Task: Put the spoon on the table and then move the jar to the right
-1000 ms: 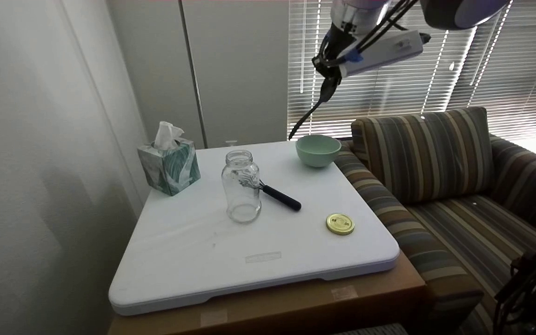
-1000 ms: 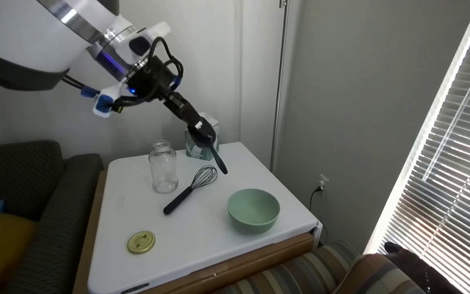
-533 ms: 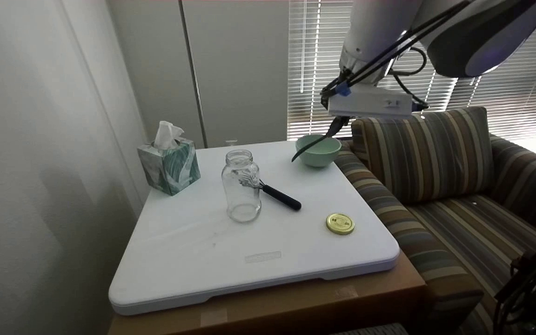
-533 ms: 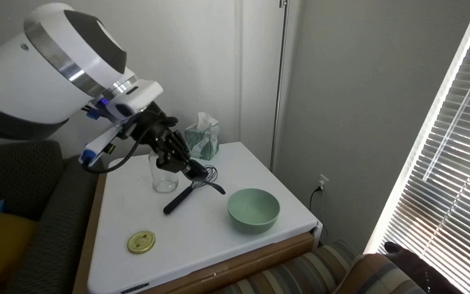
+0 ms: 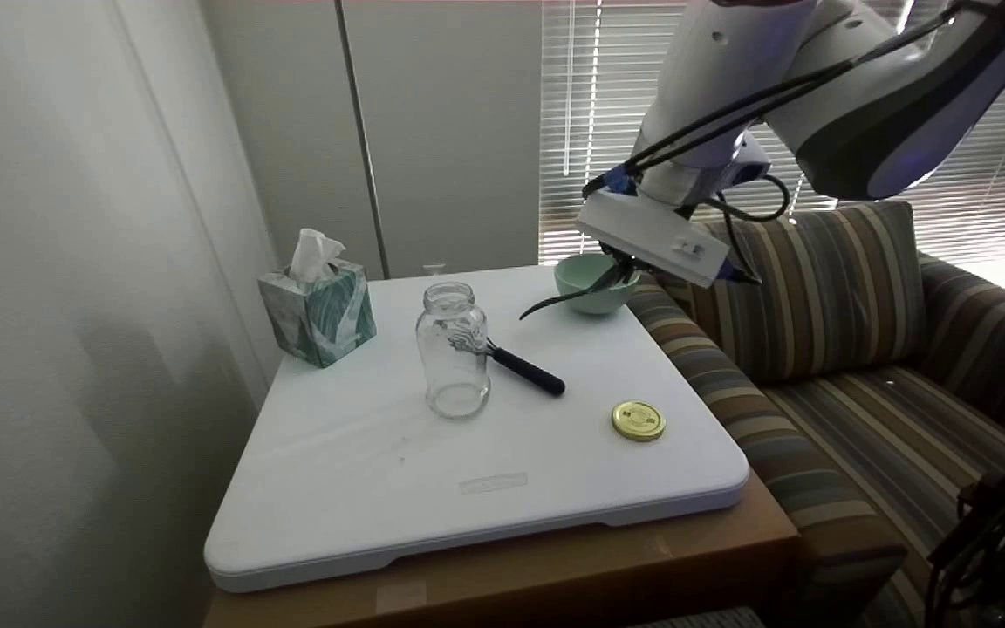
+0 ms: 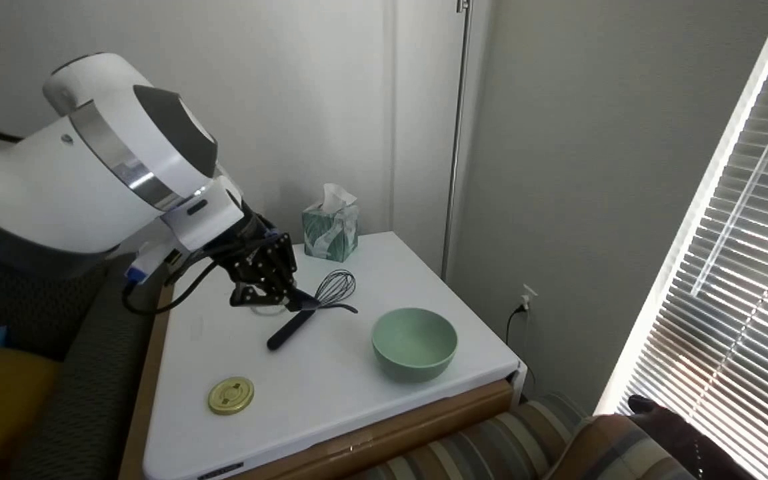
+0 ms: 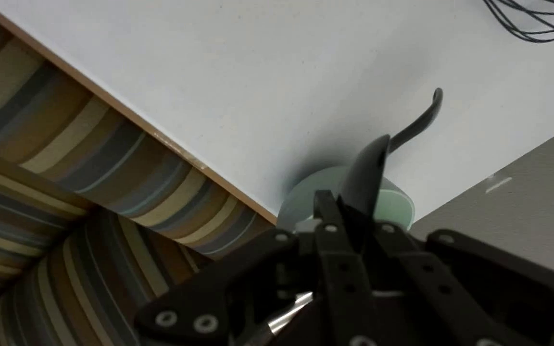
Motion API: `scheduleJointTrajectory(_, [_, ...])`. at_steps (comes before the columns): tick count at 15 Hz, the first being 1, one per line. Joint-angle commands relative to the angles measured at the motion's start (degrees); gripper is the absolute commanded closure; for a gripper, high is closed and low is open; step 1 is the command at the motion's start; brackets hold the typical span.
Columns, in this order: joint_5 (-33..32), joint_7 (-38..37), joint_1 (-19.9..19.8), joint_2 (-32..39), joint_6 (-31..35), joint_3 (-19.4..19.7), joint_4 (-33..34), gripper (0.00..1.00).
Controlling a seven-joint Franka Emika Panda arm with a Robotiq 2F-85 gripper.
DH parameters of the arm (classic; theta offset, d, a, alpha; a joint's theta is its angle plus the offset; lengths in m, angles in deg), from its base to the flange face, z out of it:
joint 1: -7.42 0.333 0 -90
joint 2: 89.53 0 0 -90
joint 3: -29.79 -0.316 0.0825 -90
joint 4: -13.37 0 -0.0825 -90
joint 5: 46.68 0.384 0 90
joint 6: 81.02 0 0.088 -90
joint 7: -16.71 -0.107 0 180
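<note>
Okay, the end effector [image 7: 353, 221] pinches the spoon [image 7: 372, 161] by its scoop above the counter [image 5: 337, 488], toward the green bowl [image 6: 414, 343] corner. I'd level it, lower gently, clear of the whisk [image 5: 517, 365]; jar [image 5: 452, 358] sits well in from the edges.

Arm [image 6: 51, 183] bent, wrist [image 6: 205, 217] tilted, end effector [image 7: 354, 215] slanted downward, the jaws clamped close together.

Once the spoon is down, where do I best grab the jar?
Take the jar by its neck, probably from straight above: it stands upright, open at the top, and the neck looks narrower than the rest. The whisk lies close by, so a low side approach might bump it.
</note>
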State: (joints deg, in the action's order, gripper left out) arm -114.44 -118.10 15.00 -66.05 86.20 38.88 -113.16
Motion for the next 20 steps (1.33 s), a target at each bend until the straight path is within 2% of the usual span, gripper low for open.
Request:
scheduleJointTrajectory(1, [-4.5,-9.8,0.8,4.1,6.0,2.2,2.7,0.98])
scheduleJointTrajectory(4, [-11.7,-19.4,1.4,7.6,14.8,5.0,6.4,0.98])
scheduleJointTrajectory(5, [-6.0,-14.3,1.8,8.1,17.1,6.3,7.7,0.98])
scheduleJointTrajectory(7, [-4.6,-14.4,2.6,10.1,21.3,8.8,9.8,0.98])
scheduleJointTrajectory(11, [-0.7,-14.4,6.2,12.9,25.2,14.4,11.6,0.98])
scheduleJointTrajectory(20, [5.5,-14.4,16.3,19.5,28.8,22.6,8.1,0.98])
